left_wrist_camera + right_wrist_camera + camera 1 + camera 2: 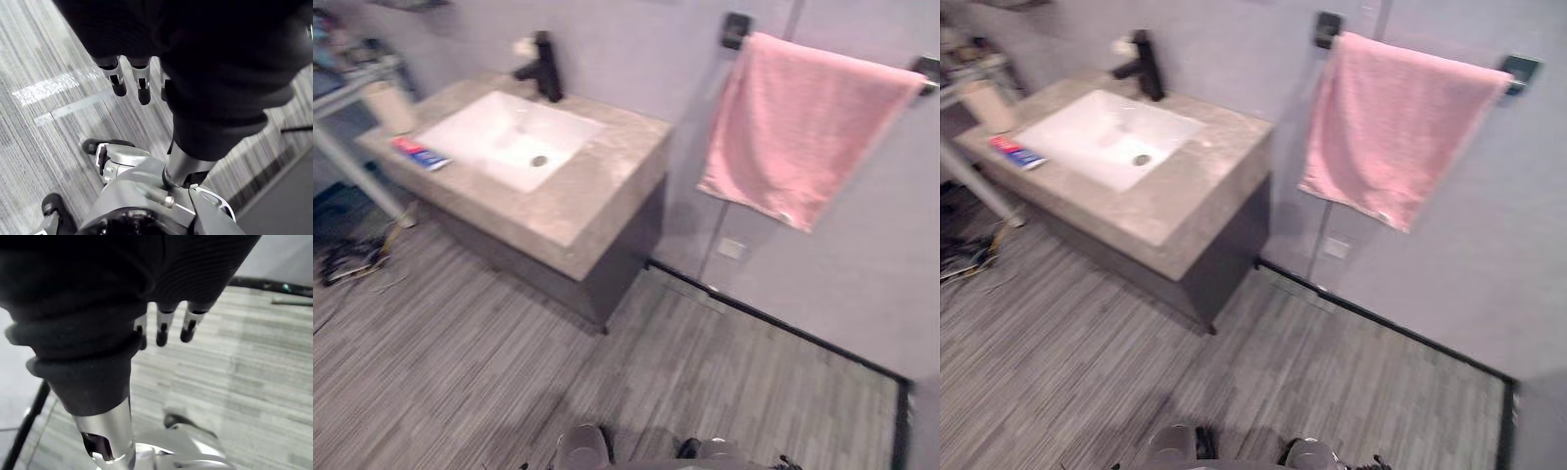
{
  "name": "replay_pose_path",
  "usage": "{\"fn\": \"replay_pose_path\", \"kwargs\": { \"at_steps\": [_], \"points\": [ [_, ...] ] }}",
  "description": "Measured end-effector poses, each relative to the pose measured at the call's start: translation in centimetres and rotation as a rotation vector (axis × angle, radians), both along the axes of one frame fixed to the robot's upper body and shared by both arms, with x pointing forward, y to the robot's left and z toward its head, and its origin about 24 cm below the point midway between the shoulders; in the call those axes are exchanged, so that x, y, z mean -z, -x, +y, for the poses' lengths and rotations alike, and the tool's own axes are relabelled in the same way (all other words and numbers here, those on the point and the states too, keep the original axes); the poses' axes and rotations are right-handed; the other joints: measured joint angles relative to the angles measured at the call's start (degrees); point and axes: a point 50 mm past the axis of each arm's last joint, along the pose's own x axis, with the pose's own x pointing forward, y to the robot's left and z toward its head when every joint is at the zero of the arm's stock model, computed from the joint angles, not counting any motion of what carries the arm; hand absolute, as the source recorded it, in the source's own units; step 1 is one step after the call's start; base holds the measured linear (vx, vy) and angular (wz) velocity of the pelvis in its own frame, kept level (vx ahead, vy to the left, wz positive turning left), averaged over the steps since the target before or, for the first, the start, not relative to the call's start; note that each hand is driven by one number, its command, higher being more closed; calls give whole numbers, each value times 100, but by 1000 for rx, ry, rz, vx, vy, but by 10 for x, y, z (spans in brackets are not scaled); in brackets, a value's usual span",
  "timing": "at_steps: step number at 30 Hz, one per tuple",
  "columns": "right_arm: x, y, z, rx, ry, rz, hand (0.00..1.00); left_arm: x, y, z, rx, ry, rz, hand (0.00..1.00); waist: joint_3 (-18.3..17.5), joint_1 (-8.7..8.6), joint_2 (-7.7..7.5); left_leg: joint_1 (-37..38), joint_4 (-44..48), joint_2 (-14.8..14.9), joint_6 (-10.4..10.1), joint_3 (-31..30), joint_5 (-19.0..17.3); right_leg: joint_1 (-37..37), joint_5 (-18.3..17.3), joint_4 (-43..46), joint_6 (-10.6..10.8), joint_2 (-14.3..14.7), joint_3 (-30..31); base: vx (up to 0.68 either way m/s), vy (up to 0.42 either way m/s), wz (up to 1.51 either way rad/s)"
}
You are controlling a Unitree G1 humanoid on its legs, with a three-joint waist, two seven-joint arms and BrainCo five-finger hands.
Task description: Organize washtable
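The stone-grey washtable (592, 201) stands against the wall, with a white basin (509, 137) sunk into its top. A black faucet (543, 69) rises behind the basin, and a small white object (523, 46) sits beside it. A red and blue tube (421, 154) lies on the counter left of the basin, near a beige cylinder (391, 106). A pink towel (803, 127) hangs from a wall bar to the right. My left hand (117, 81) and right hand (163, 330) hang over the floor, fingers straight, holding nothing.
A metal rack (347, 88) with items stands left of the washtable. Tangled wires (352, 259) lie on the floor below it. A black strip (783, 328) runs along the floor at the wall's base. Grey plank floor (460, 372) spreads in front.
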Motion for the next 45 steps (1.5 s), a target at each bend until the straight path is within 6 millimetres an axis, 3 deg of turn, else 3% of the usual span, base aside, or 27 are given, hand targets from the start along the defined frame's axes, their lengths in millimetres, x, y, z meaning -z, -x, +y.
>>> {"fn": "replay_pose_path", "kwargs": {
  "at_steps": [2, 3, 4, 5, 6, 8, 9, 10, 11, 13, 16, 18, 19, 20, 23, 24, 27, 30, 34, 37, 41, 43, 44, 45],
  "points": [
    [-2, 8, -7, 63, 10, -7, 0, 0, 2, -1, 7, -5, 6, 0, -81, -105, 143, 137, -164, 363, -51, 35, -2, 96, 38, 22, 209, -249, -583, -130, 293, 196],
    [-3, 10, -12, 101, 16, -22, 0, 1, 4, -6, 5, 3, 16, 0, -144, -160, 271, 138, -613, 416, -336, 13, -25, 75, -77, 102, 415, -328, -723, -91, 360, 201],
    [-4, 9, -14, 120, 17, -30, 0, 1, 4, -7, 2, 5, 17, 0, -183, -154, 360, 160, -935, 231, -431, 31, -78, 24, -152, 136, 521, -292, -621, -112, 391, 209],
    [-1, 11, -6, 158, -9, -35, 0, 1, 3, -5, 1, 2, 18, 0, -208, -259, 276, 246, -1685, -182, -490, -185, 9, -97, -199, 154, 597, -282, -344, -139, 283, 210],
    [2, 14, 4, 191, -41, -27, 0, 1, 4, -3, -10, -2, 25, 0, -303, -298, 22, 264, -2041, -450, -331, -202, 128, -30, -73, -43, 432, -368, -251, -97, 165, 231],
    [4, 23, 9, 232, -54, -9, 0, 0, 11, 3, -37, -16, 39, 0, -348, -287, -50, 332, -2079, -534, -438, 108, 284, 256, 174, -92, 533, -597, -580, -34, 165, 146],
    [4, 22, 8, 252, -57, -16, 0, 1, 16, 1, -37, -8, 54, 0, -434, -237, -92, 341, -2132, -752, -451, 3, 294, 337, 226, -59, 580, -802, -722, 2, 303, 77],
    [3, 8, 8, 242, -58, -59, 0, 1, 21, 0, -31, -7, 69, 0, -458, -238, -98, 331, -2264, -991, -493, -61, 323, 328, 368, -51, 630, -1019, -814, 12, 262, 48],
    [3, 6, 8, 241, -62, -65, 0, 1, 20, -1, -24, -7, 70, 0, -458, -239, -91, 320, -2294, -1039, -520, -84, 340, 319, 407, -50, 642, -1055, -835, 9, 266, 38],
    [2, -2, 10, 252, -77, -87, 0, 2, 8, -4, 67, -11, 58, 0, -483, -241, -18, 197, -2458, -1302, -628, -240, 429, 283, 750, -84, 559, -1217, -922, -3, 199, 45],
    [2, -6, 9, 245, -76, -92, 0, 2, -1, -5, 124, -23, 44, 0, -459, -207, 32, 126, -2326, -1452, -484, -292, 392, 277, 1135, -73, 498, -1359, -758, 7, 216, 20],
    [2, -7, 9, 248, -76, -93, 0, 1, -4, -3, 132, -30, 38, 0, -471, -195, 130, 119, -2290, -1441, -381, -393, 324, 45, 1290, 105, 238, -1297, 17, -31, 152, 8],
    [2, -7, 11, 248, -82, -93, 0, 1, -5, -2, 133, -37, 36, 0, -441, -205, 141, 81, -2351, -1388, -390, -484, 294, -119, 994, 41, 292, -946, 1042, -57, 65, 28],
    [3, -9, 17, 250, -96, -93, 0, 0, -7, 2, 133, -49, 33, 0, -417, -197, 50, 109, -2526, -1383, -360, -576, 387, -208, 595, -18, 297, -502, 1853, -66, 27, 38],
    [5, -4, 25, 269, -112, -76, 0, 0, -5, 5, 125, -64, 48, 0, -385, -193, -132, 299, -2918, -1511, -342, -796, 594, -168, 63, -73, 368, 337, 2386, -62, -48, 41],
    [5, -4, 25, 273, -113, -77, 0, 0, -4, 5, 123, -64, 52, 0, -377, -189, -147, 368, -3019, -1575, -365, -842, 645, -91, -44, -210, 353, 464, 2387, -55, -68, 16],
    [5, -6, 24, 244, -106, -85, 0, 1, -1, 0, 138, -55, 66, 0, -381, -273, -148, 690, -3691, -1738, -393, -1001, 1100, 94, -291, -548, 444, 607, 2513, -68, -55, 20],
    [4, -7, 23, 206, -94, -86, 0, 2, -5, -4, 130, -43, 57, 0, -283, -262, -134, 694, -3690, -1738, -305, -1159, 1260, 144, -317, -490, 542, 607, 2434, 7, -38, 24],
    [7, 1, 32, 166, -109, -42, 0, 1, -3, 4, 111, -56, 60, 0, -266, -193, -381, 729, -3692, -1822, -313, -1505, 1271, 498, -290, -504, 511, 577, 2176, 57, -34, 59],
    [8, 0, 37, 147, -126, -32, 0, 0, -2, 8, 85, -62, 59, 0, -241, 26, -468, 681, -3695, -1837, -323, -1614, 1232, 488, -200, -500, 504, 585, 2280, 29, 12, 21],
    [8, -3, 38, 144, -148, -40, 0, 0, 0, 10, 51, -64, 60, 0, -204, 30, -502, 658, -3693, -1813, -250, -1737, 1174, 452, 34, -314, 549, 609, 2304, -15, 44, 25],
    [8, -4, 37, 155, -154, -49, 0, 0, -1, 9, 47, -60, 57, 0, -177, 26, -464, 683, -3691, -1754, -71, -1767, 1056, 88, 162, 556, 554, 546, 2292, -39, 59, 33],
    [8, -6, 37, 163, -155, -60, 0, 0, -1, 10, 48, -61, 56, 0, -134, 26, -399, 687, -3691, -1727, 116, -1717, 924, -220, 343, 1154, 540, 485, 2292, -1, 91, 32],
    [8, -6, 41, 163, -163, -64, 0, -1, -4, 15, 47, -73, 49, 0, -153, 8, -562, 754, -3423, -1762, 284, -1521, 790, -550, 594, 1795, 532, 259, 2333, 41, 111, 42]
  ]
}}
